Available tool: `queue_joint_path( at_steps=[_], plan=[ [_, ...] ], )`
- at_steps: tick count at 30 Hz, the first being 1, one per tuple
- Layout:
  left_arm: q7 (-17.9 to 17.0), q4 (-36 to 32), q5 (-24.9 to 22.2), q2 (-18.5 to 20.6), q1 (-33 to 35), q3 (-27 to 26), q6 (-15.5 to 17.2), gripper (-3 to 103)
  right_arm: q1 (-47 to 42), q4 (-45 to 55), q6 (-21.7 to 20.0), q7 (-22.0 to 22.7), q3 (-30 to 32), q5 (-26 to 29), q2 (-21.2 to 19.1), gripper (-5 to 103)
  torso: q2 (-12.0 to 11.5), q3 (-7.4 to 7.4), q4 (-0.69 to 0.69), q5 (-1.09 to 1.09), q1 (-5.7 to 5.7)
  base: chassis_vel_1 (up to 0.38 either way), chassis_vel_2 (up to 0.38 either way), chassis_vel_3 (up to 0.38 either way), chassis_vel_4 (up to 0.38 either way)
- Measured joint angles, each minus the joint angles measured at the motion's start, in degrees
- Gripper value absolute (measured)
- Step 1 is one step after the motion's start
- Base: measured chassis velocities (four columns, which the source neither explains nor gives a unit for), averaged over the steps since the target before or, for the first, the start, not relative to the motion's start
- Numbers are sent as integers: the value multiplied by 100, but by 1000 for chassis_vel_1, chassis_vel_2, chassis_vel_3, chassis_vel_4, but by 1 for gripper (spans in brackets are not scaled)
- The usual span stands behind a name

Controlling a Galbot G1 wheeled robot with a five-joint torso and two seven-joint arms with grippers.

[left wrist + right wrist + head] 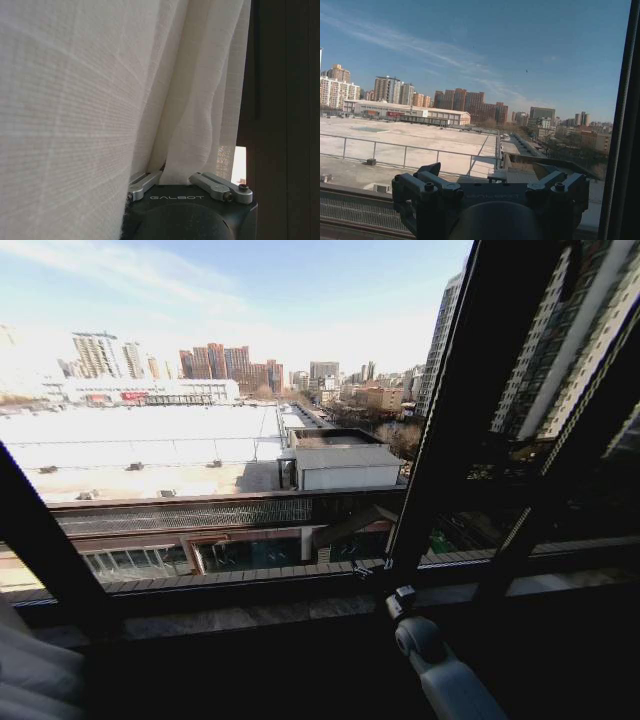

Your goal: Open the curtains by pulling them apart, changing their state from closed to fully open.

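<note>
Two claws to mind: your left claw (175, 175) pinches a fold of the curtains (100, 100), bunched beside the dark window frame (285, 100), so drag steadily without tearing, while the right claw (490, 187), fingers spread, faces bare glass; the left reads "GALBOT".

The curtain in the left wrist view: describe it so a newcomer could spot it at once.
Beside the dark window frame hangs the curtain, sheer white cloth in long folds. The left gripper has one fold between its fingers; unlike the hard dark frame, it is pale and soft.
</note>
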Motion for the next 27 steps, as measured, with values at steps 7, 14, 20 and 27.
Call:
queue_joint_path(
  at_steps=[7, 14, 20, 27],
  plan=[
    [-78, -141, 85, -147, -81, 135, 55, 0, 0, 0, 0, 0, 0, 0, 0, 100, -1, 0, -2, 1, 0, 0, 0, 0, 0],
    [-99, -132, 123, -201, -185, 314, 111, -3, 0, 0, 0, 0, 0, 0, 0, 100, 0, 0, 0, 1, 0, 0, 0, 0, 0],
    [-159, -640, 91, -406, -125, 417, 499, 17, 0, 0, 0, 0, 0, 0, 0, 100, -1, 0, -2, 3, 0, 0, 0, 0, 0],
    [-214, -1299, 750, -863, 130, 575, 422, 39, 0, 0, 0, 0, 0, 0, 0, 100, 0, 0, 0, 2, 0, 0, 0, 0, 0]
  ],
)
